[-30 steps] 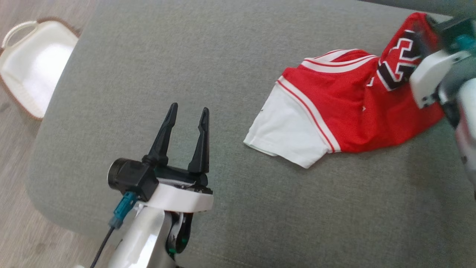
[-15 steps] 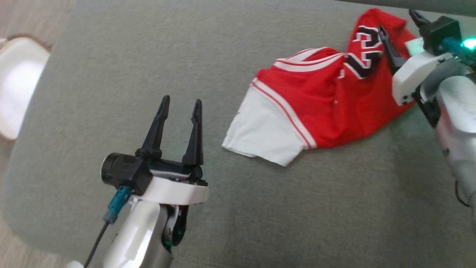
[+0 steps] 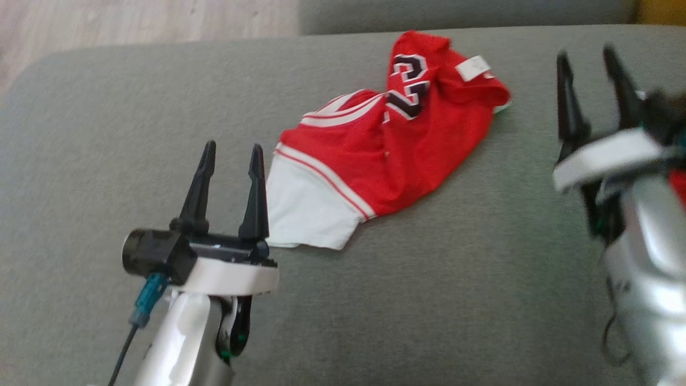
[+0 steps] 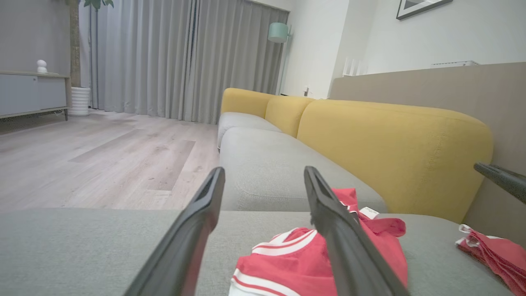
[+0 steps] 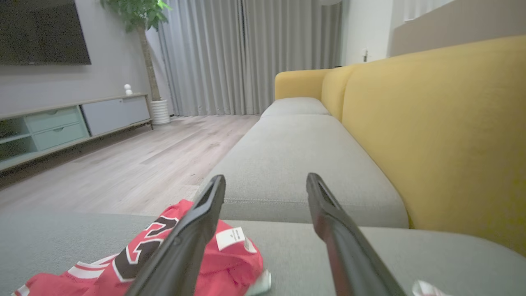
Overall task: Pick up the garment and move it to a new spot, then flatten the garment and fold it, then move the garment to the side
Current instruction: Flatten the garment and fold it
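Observation:
The garment (image 3: 386, 155), a red jersey with a white sleeve and dark numerals, lies crumpled on the grey sofa seat (image 3: 429, 300). Just left of the white sleeve my left gripper (image 3: 231, 147) stands open and empty. My right gripper (image 3: 585, 53) is open and holds nothing, off to the right of the garment and apart from it. In the left wrist view the garment (image 4: 287, 259) lies low and partly behind the right finger of the left gripper (image 4: 264, 172). The right wrist view has the garment (image 5: 234, 255) with its white tag at lower left of the right gripper (image 5: 266, 179).
A yellow backrest (image 4: 394, 144) runs along the right side of the sofa. Another grey seat cushion (image 5: 296, 160) continues beyond a seam. Wood floor (image 4: 102, 160) lies off the left edge. A second red cloth (image 4: 489, 250) lies further right on the seat.
My right gripper has opened, let go of the garment's numbered end and drawn back to the right. The garment now rests in a heap. The head camera has swung, so the white basket left the view.

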